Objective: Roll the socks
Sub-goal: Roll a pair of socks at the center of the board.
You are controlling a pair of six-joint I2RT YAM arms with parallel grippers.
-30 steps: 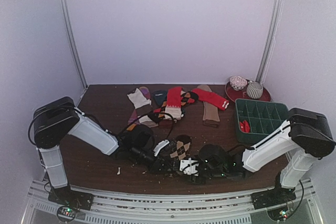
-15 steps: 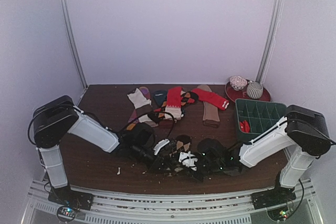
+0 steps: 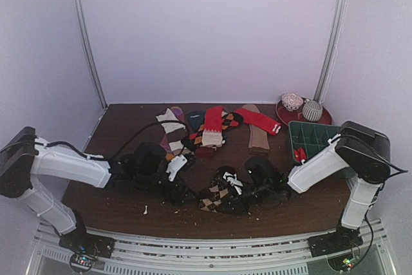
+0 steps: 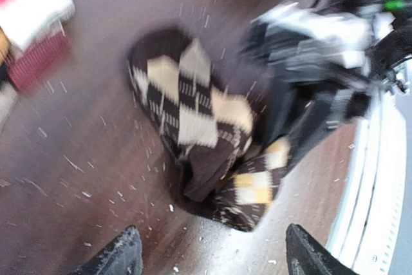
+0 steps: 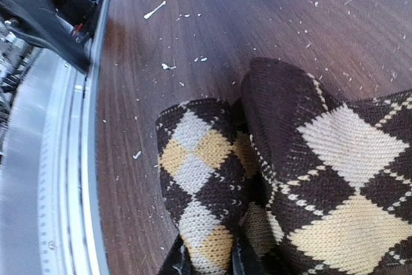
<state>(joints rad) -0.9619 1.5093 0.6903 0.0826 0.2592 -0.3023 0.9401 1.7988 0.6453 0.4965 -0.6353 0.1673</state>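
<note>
From right wrist, right jaws pinching argyle sock [image 5: 322, 178], grip hidden overhead

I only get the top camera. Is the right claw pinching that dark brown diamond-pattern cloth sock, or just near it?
Observer: The right wrist view shows the right gripper closed on a fold of the dark brown argyle cloth sock.
Operator: And the left claw?
Observer: In the left wrist view, the left gripper is open wide, nothing between its fingers.
Operator: Is it rolled yet?
Observer: No; close up, two layers lie bunched side by side, no tight roll.
</note>
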